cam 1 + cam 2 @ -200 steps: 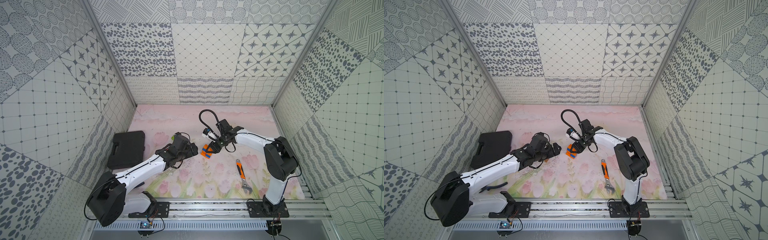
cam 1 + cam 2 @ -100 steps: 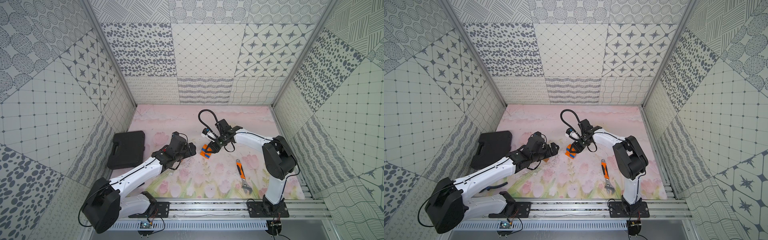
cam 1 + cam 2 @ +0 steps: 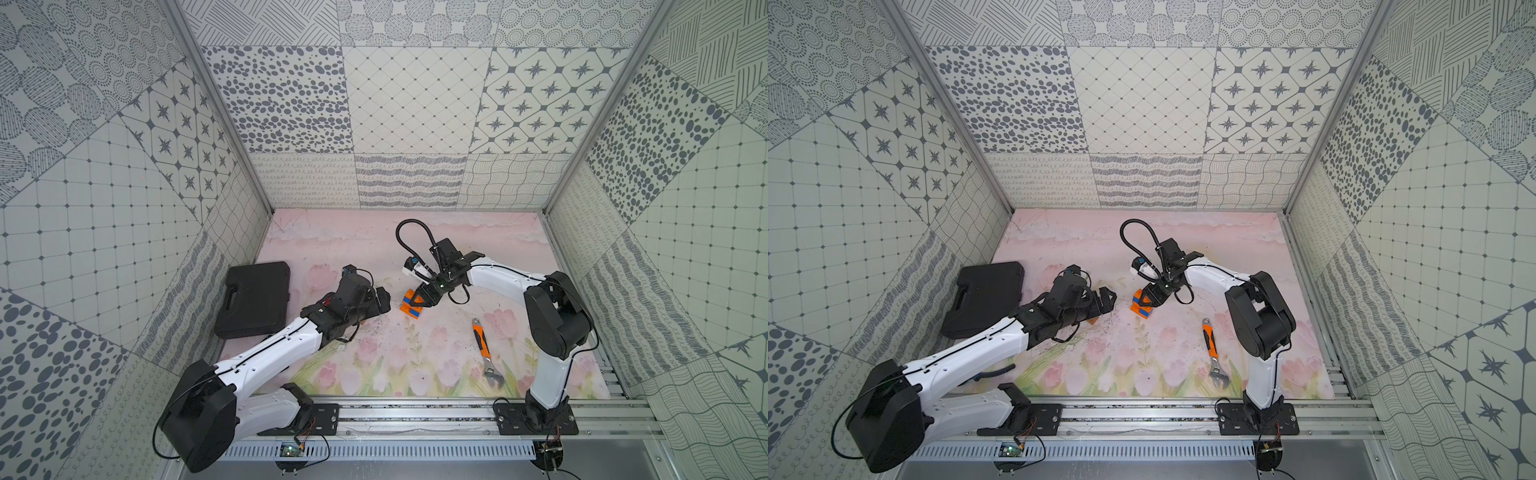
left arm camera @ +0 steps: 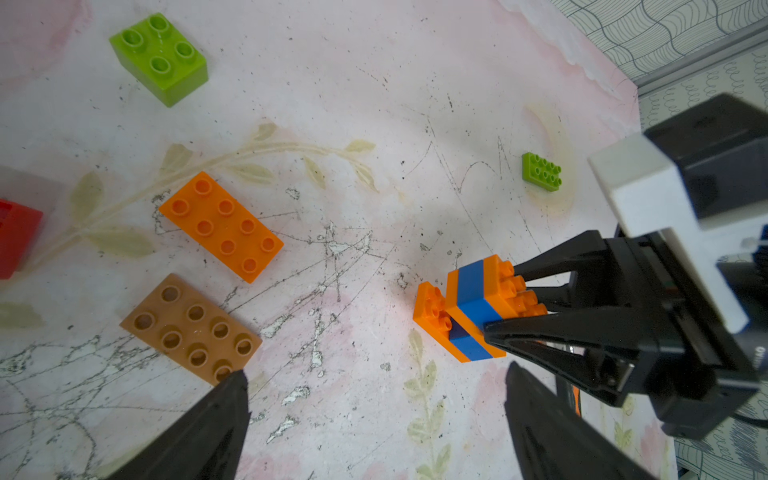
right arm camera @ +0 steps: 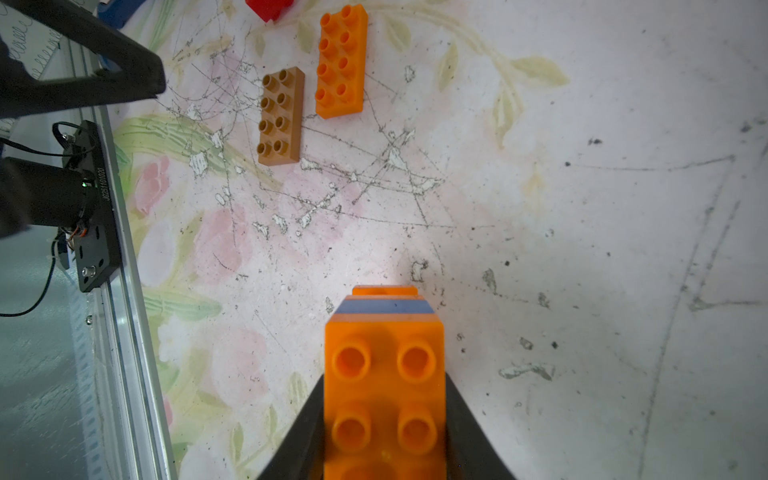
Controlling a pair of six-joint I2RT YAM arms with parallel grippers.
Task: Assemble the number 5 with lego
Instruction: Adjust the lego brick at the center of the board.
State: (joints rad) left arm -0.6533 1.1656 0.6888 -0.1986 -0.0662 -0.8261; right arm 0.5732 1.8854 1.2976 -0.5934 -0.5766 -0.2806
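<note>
Right gripper [image 4: 498,297] clamped on orange-and-blue brick stack [image 4: 473,309], stack's low end on the mat [image 3: 436,353]. Left gripper [image 4: 374,415] jaws spread wide, empty, low over the mat. In left wrist view: brown brick [image 4: 191,328] at its 10 o'clock, orange brick [image 4: 222,226] beyond, stack at 1 o'clock. Wrench [image 3: 486,353] well apart.

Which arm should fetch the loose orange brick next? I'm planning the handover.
Left. Its hand is open, near the loose orange brick; the right hand is shut on the orange-and-blue stack.
</note>
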